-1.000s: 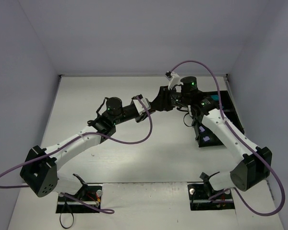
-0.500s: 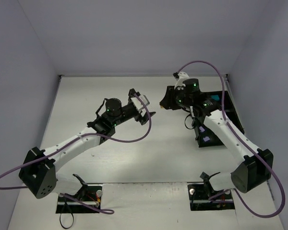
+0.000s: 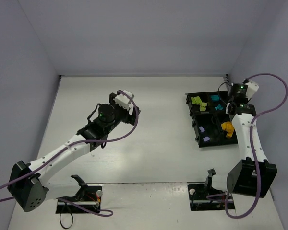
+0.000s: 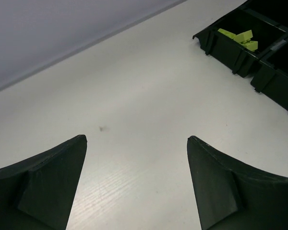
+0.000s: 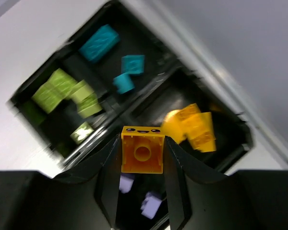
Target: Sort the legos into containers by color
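Our right gripper squeezed an orange brick tight between its two fingers, up above the black tray. Our left gripper was wide open over the white table.

Tray on table's right; legos inside; brick in right end effector.

Soft, even overhead light; shadows on the surface are faint. My left wrist view is sharp. My right wrist view smears the tray with motion blur; only the orange brick in my right hand looks crisp.
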Available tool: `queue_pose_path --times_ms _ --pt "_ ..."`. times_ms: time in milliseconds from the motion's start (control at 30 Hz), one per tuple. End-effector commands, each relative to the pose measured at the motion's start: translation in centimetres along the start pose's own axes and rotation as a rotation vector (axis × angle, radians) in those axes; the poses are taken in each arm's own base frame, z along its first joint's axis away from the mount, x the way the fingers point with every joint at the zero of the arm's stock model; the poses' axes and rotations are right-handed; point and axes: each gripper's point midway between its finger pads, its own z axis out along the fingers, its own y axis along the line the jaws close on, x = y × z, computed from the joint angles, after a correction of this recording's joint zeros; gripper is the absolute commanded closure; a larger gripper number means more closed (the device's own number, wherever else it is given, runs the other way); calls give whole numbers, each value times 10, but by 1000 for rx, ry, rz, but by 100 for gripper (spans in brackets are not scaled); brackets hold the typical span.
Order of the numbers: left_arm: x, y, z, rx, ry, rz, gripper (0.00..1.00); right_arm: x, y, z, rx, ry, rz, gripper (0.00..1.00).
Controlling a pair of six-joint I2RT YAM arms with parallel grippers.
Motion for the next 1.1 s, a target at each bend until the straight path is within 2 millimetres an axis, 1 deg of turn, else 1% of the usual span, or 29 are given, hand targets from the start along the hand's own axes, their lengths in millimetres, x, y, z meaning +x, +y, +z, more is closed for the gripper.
queue_pose_path --times_ms 0,33,67,133,167,233,267,300,367,400,433,467,533,600,633,700,733,800,833,867,900,933,967,1000,1033,1067 --pt "-9 14 -15 -94 -2 -109 22 -12 -36 19 159 -32 64 100" --pt "-6 14 -17 -96 5 -122 22 -7 -40 31 180 -5 60 100" --pt "-7 15 -21 -96 4 -129 22 -6 -42 37 188 5 66 100" --pt "1 14 -25 -97 25 -142 22 -6 -49 48 211 15 85 99" --pt "-1 14 -30 -95 16 -147 22 1 -52 57 225 45 88 98" --pt "2 16 -35 -103 22 -150 22 3 -57 67 227 58 114 92" --pt "4 17 -39 -106 22 -150 22 8 -58 73 233 73 110 89" --pt "5 17 -42 -108 25 -148 22 10 -58 76 226 79 100 83" --pt "8 20 -49 -122 29 -144 22 10 -55 82 215 87 95 77" --pt "11 21 -52 -127 40 -141 22 11 -53 84 209 93 93 66" --pt "12 22 -54 -131 43 -137 22 11 -51 85 197 93 94 62" --pt "13 23 -58 -133 46 -134 22 11 -51 86 196 95 93 52" --pt "18 24 -64 -135 70 -127 22 10 -50 84 189 89 92 43" --pt "17 25 -70 -138 70 -126 22 11 -49 81 177 89 83 35" --pt "15 26 -74 -141 61 -132 22 8 -47 76 158 81 79 32" --pt "16 28 -78 -154 74 -141 22 7 -45 70 135 76 73 29" --pt "16 27 -80 -156 73 -153 22 2 -40 62 99 61 67 29" --pt "17 29 -83 -163 86 -163 22 -2 -35 52 58 46 57 26" --pt "16 28 -85 -165 84 -178 22 -13 -32 38 29 7 57 25" --pt "18 29 -88 -170 101 -184 22 -16 -26 29 -13 -5 43 25" --pt "17 29 -90 -175 102 -193 22 -18 -22 21 -43 -18 35 24" --pt "16 29 -92 -181 106 -215 22 -30 -19 2 -79 -70 39 23" --pt "20 30 -96 -188 125 -222 22 -32 -13 -9 -131 -83 34 20" --pt "19 31 -98 -199 126 -240 22 -43 -11 -30 -164 -138 36 19" --pt "18 32 -102 -202 121 -248 22 -47 -6 -42 -208 -158 31 14" --pt "20 32 -105 -207 135 -251 22 -51 -4 -52 -231 -178 28 5"
